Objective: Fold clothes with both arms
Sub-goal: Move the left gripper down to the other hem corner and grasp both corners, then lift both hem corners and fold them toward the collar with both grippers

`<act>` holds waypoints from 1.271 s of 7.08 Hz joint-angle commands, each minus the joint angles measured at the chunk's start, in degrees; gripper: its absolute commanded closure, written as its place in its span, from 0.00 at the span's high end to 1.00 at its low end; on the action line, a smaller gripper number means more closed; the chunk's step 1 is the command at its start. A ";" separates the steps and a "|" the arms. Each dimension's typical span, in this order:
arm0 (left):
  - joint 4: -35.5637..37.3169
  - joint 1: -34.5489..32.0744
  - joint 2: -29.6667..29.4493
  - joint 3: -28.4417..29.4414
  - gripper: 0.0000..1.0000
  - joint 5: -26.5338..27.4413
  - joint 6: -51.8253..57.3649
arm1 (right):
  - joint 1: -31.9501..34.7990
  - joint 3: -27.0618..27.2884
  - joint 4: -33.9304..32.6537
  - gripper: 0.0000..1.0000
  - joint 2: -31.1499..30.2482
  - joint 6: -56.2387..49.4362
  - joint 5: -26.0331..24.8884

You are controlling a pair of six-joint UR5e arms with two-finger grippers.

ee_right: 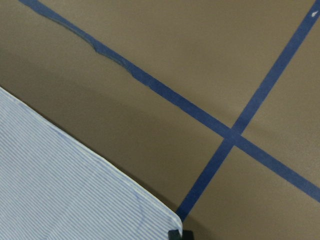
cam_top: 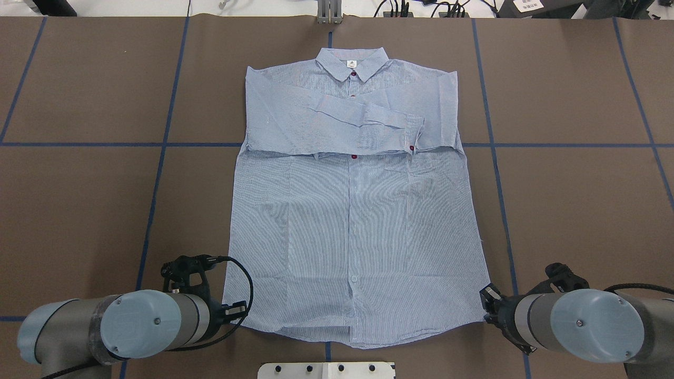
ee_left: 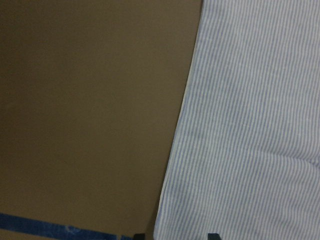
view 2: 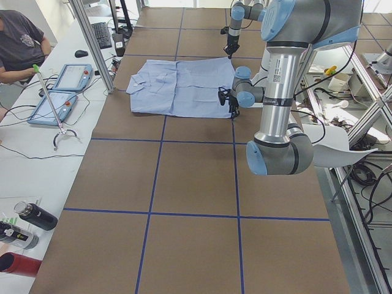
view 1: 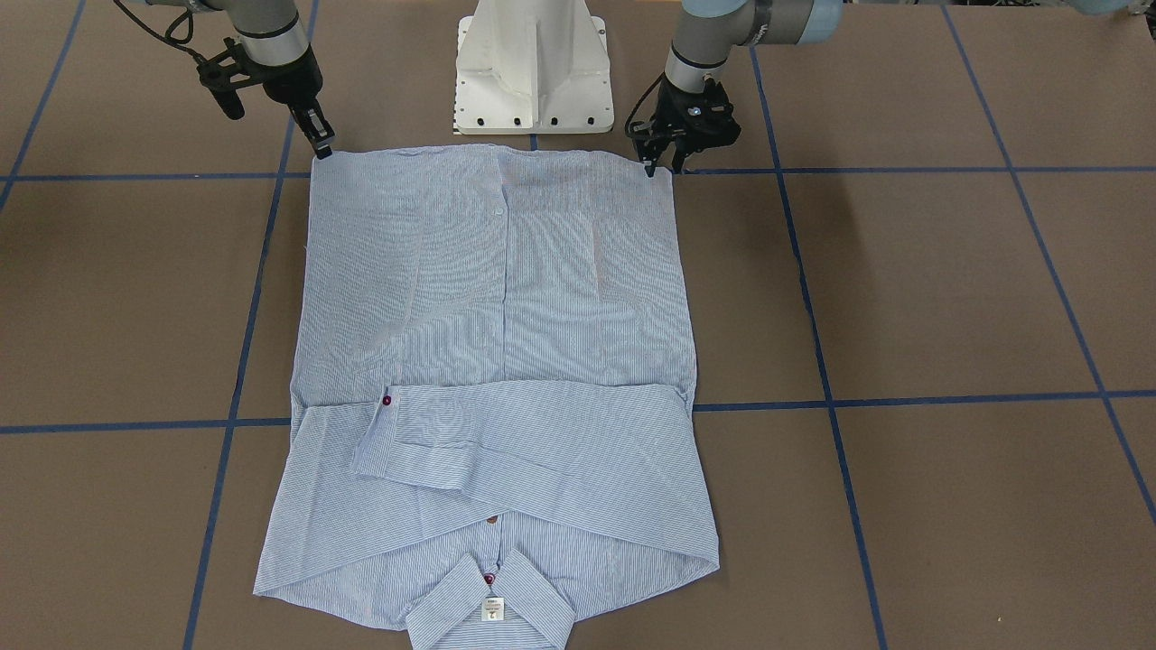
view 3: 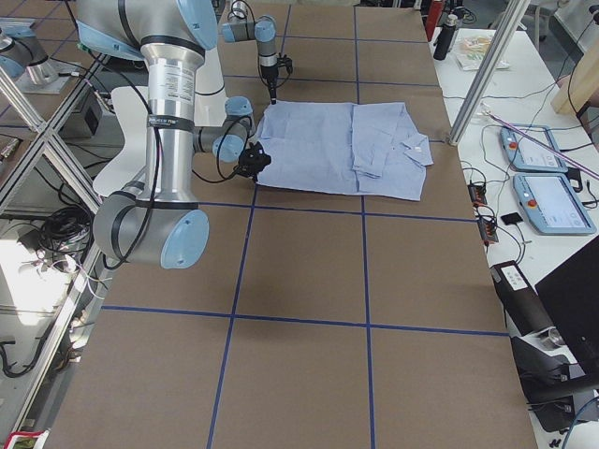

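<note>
The light blue striped shirt (view 1: pixel 497 298) (cam_top: pixel 353 221) lies flat and face up, collar (cam_top: pixel 352 63) at the far side and both sleeves folded across the chest. My left gripper (view 1: pixel 664 165) (ee_left: pixel 175 236) is down at one hem corner, open, its two fingertips straddling the cloth edge (ee_left: pixel 172 190). My right gripper (view 1: pixel 322 147) (ee_right: pixel 181 234), the slim one, sits at the other hem corner (ee_right: pixel 172 216). Its tips are together right where the corner ends, apparently pinching it. That corner is held a little above the table.
The white pedestal base (view 1: pixel 533 81) stands just behind the hem, between the arms. Blue tape lines (ee_right: pixel 235 135) cross the brown table. A person (view 2: pixel 18 43) sits at a side desk with teach pendants (view 2: pixel 61 92) and bottles (view 2: pixel 30 217).
</note>
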 commanded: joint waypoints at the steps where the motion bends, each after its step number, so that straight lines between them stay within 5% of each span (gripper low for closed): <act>1: -0.03 0.11 0.08 0.26 0.45 -0.10 0.00 | 0.00 0.00 0.00 0.00 0.00 0.00 0.00; 2: -0.03 0.11 0.08 0.52 0.44 -0.10 0.09 | 0.00 0.00 0.00 0.00 -0.08 0.00 0.00; 4: -0.03 0.11 0.34 0.53 0.00 -0.10 0.09 | 0.00 0.00 0.00 0.00 -0.08 0.00 0.00; 7: 1.01 -0.16 0.60 -3.05 0.00 -1.06 0.44 | 0.26 0.26 0.00 0.00 -0.08 0.00 0.00; 9: 9.33 -0.16 0.34 -14.01 0.00 -4.03 -0.08 | 1.14 2.36 0.09 0.00 -0.26 0.00 0.09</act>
